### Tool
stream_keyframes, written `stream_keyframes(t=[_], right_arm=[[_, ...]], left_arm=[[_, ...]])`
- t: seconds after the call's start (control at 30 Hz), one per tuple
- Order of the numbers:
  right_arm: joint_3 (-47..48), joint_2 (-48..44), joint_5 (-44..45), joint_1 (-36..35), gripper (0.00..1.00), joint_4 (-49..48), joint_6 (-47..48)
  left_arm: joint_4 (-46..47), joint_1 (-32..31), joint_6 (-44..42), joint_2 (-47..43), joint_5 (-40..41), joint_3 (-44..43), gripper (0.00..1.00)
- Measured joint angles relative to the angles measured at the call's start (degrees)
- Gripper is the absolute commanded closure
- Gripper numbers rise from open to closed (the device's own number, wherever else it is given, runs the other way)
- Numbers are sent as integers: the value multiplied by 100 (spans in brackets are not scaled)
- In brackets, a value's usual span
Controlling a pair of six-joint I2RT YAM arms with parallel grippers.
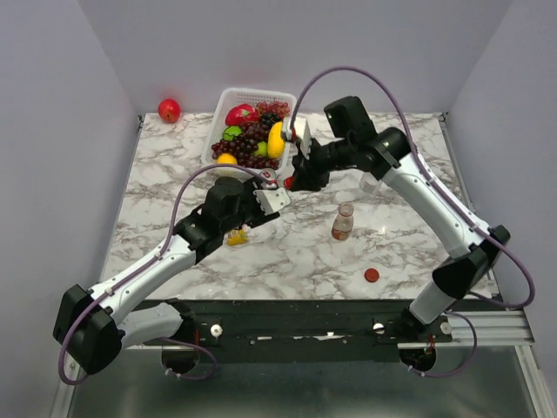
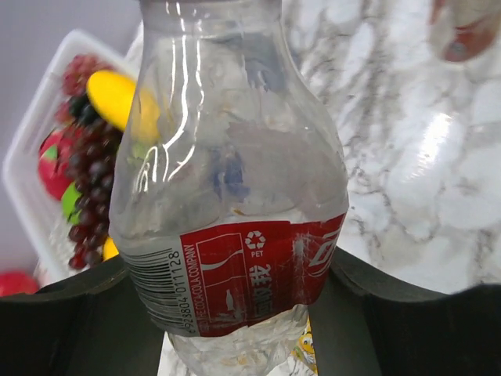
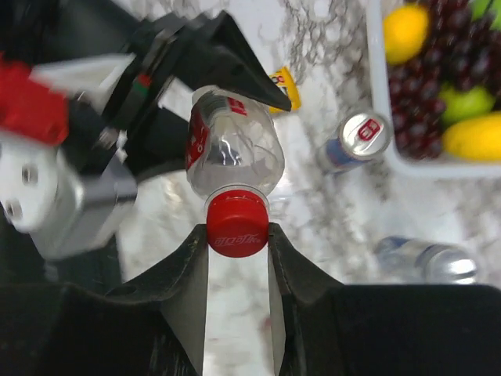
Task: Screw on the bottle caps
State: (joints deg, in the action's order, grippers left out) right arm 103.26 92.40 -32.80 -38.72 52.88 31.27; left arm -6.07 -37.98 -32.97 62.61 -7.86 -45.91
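Note:
My left gripper [image 1: 271,198] [image 2: 235,301] is shut on a short clear bottle with a red label [image 2: 235,258], holding it by its body. My right gripper [image 1: 294,180] [image 3: 236,235] is shut on a red cap [image 3: 236,223] that sits on this bottle's neck [image 3: 231,153]. In the top view the held bottle is mostly hidden between the two grippers. A second short red-labelled bottle [image 1: 343,222] [image 2: 463,31] stands upright on the table, to the right. A loose red cap [image 1: 372,275] lies near the front right. The whitish-clear cap is on the table near my right arm.
A white basket of fruit [image 1: 228,97] [image 3: 376,94] stands at the back, a red apple [image 1: 169,110] at the table's far left corner. One soda can [image 3: 356,141] stands beside the basket, another [image 3: 427,260] stands nearby. A small yellow packet [image 1: 237,237] lies under my left gripper.

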Motion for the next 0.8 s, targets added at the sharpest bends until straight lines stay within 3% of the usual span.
stream_keyframes(t=[0.1, 0.13, 0.23, 0.4, 0.5, 0.57, 0.8], right_arm=[[632, 599, -391, 396, 88, 173, -1720], [612, 706, -697, 549, 72, 153, -2214], [584, 1069, -1495, 992, 44, 168, -3324], [1001, 1504, -1965, 1296, 36, 219, -3969], [1508, 1480, -1941, 1558, 36, 162, -3486], [1502, 1215, -1961, 1722, 36, 74, -2586], [-1327, -1388, -2229, 1558, 28, -74, 1517]], left_arm=[[321, -308, 70, 72, 1147, 33, 100], [378, -422, 48, 122, 1469, 33, 100], [487, -643, -24, 254, 2009, 76, 100], [772, -741, -144, 249, 2319, 201, 100], [599, -664, -164, 83, 1941, 201, 100], [212, -535, -243, -55, 1333, 129, 100], [-1716, -199, -1172, 120, -1019, -625, 100]])
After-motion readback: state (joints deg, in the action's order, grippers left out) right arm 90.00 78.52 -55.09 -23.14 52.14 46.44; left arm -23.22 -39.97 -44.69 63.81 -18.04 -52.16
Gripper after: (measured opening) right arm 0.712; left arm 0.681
